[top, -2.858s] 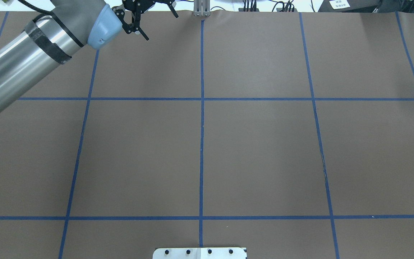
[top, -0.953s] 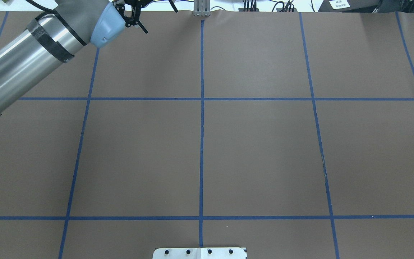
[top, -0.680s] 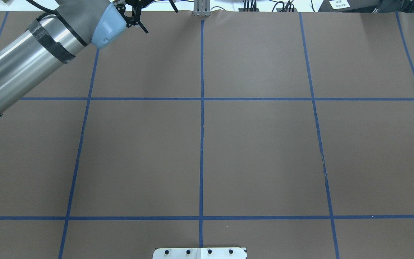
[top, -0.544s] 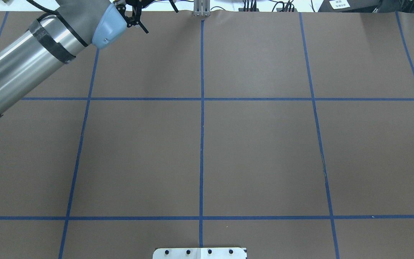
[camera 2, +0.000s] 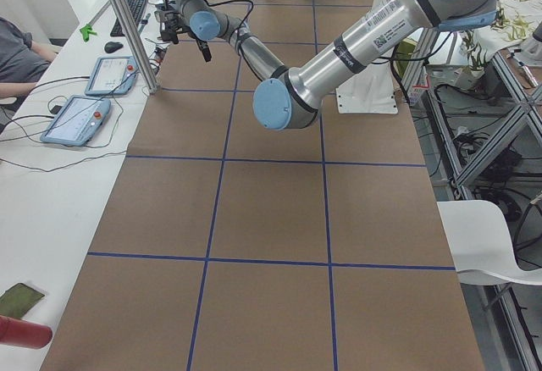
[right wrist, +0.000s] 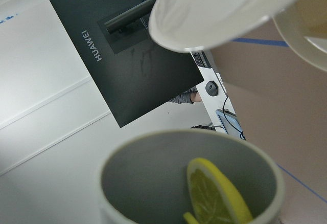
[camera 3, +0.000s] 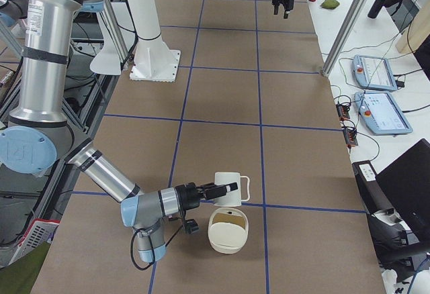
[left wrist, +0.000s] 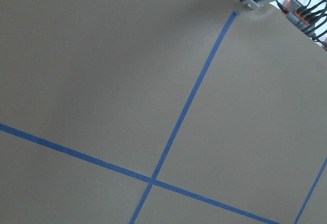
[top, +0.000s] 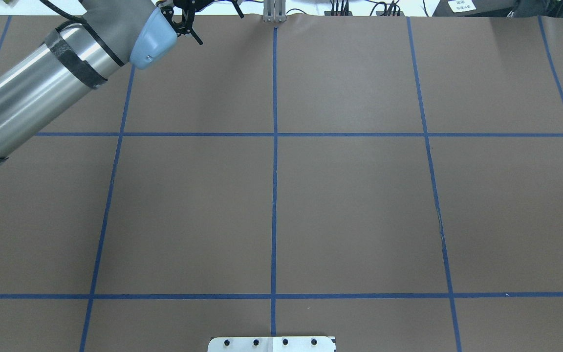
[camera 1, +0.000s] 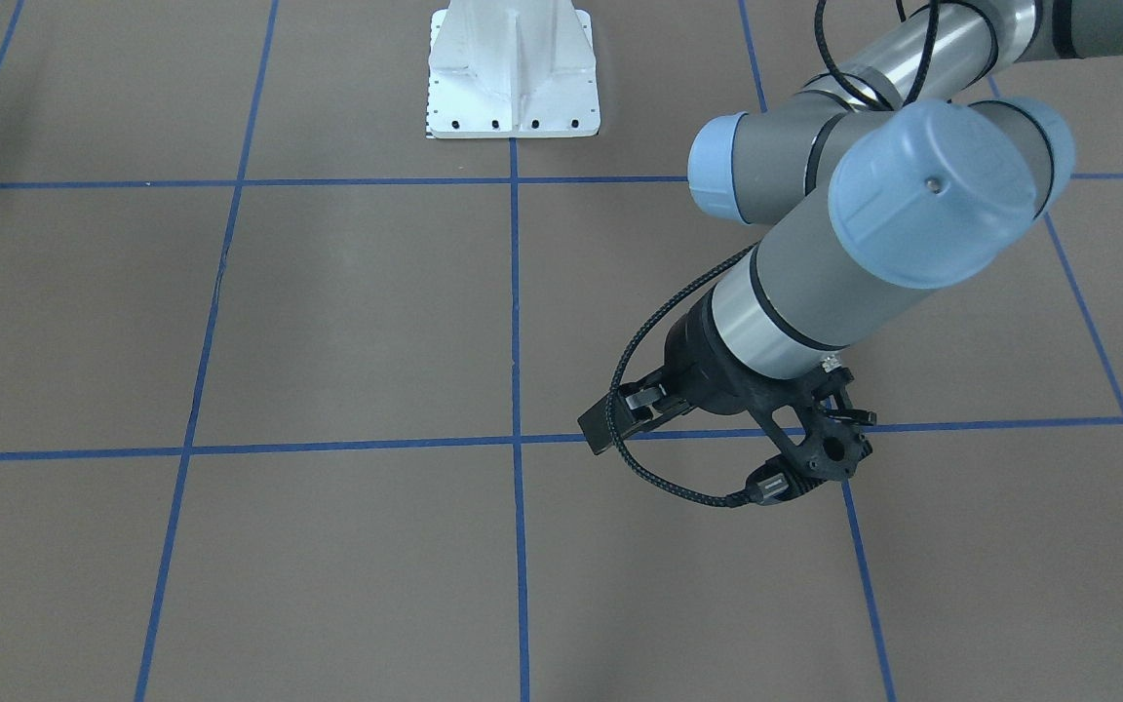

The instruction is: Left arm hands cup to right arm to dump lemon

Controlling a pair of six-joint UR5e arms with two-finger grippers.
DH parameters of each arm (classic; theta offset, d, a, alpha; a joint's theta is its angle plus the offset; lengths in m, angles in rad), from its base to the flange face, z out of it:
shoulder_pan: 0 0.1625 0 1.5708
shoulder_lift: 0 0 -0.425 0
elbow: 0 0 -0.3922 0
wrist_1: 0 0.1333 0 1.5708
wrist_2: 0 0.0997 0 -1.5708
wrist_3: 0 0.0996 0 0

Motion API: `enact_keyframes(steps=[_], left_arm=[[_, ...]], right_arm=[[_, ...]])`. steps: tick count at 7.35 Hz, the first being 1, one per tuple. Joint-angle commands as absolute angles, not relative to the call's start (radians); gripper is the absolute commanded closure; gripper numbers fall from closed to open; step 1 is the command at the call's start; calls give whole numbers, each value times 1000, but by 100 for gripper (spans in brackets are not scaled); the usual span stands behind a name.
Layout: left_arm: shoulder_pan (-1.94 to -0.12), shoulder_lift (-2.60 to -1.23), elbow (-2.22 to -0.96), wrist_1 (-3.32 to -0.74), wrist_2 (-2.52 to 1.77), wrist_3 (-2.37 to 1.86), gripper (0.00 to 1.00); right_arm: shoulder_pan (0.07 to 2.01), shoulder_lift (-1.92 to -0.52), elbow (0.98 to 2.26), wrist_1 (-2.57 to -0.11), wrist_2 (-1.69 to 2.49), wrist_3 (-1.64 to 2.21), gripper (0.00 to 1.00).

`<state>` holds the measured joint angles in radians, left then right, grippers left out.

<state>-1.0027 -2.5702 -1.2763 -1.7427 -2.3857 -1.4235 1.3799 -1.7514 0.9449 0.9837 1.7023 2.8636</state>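
Note:
The cream-white cup (camera 3: 227, 181) sits at the fingers of my right gripper (camera 3: 232, 188), well above the table near its right end. From this view alone I cannot tell whether the gripper is shut. In the right wrist view the cup (right wrist: 148, 175) shows its grey inside, with a yellow lemon (right wrist: 214, 196) slice in it. My left gripper (top: 220, 29) is open and empty at the table's far edge. It also shows in the side views (camera 2: 190, 47) (camera 3: 282, 4). In the front-facing view its wrist (camera 1: 766, 380) hides the fingers.
A second cream-white vessel (camera 3: 228, 230) stands on the table right below the cup; pale rounded shapes (right wrist: 209, 9) fill the top of the right wrist view. The white robot base (camera 1: 513, 68) is at the near edge. A metal post (top: 274, 14) stands at the far edge, with tablets (camera 3: 376, 72) beyond it.
In the overhead view my left arm has shifted a little toward the far edge and to the right. Its fingers stay apart. Nothing else moved there.

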Motion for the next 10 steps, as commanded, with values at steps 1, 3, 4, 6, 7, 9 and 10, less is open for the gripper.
enact_keyframes(steps=[1, 3, 4, 6, 7, 9, 10], left_arm=[[-1006, -2586, -1278, -1741, -2361, -1410, 0], [-1005, -2595, -1282, -1730, -2338, -1407, 0], [-1005, -2597, -1282, -1726, -2338, -1399, 0], [-1005, -2597, -1282, -1726, -2338, -1396, 0], [-1005, -2597, -1282, -1724, -2336, -1396, 0], [-1003, -2597, -1282, -1724, -2324, -1396, 0], [-1003, -2597, -1282, -1724, -2322, -1394, 0]], right_arm=[[1399, -1750, 945, 992, 1686, 2989, 66], [1417, -1750, 945, 992, 1681, 3033, 66], [1425, -1750, 945, 992, 1680, 3057, 66], [1457, -1758, 945, 992, 1680, 3129, 66], [1465, -1755, 943, 992, 1680, 3145, 66], [1474, -1753, 945, 994, 1680, 3216, 66], [1474, -1752, 945, 994, 1680, 3218, 66]])
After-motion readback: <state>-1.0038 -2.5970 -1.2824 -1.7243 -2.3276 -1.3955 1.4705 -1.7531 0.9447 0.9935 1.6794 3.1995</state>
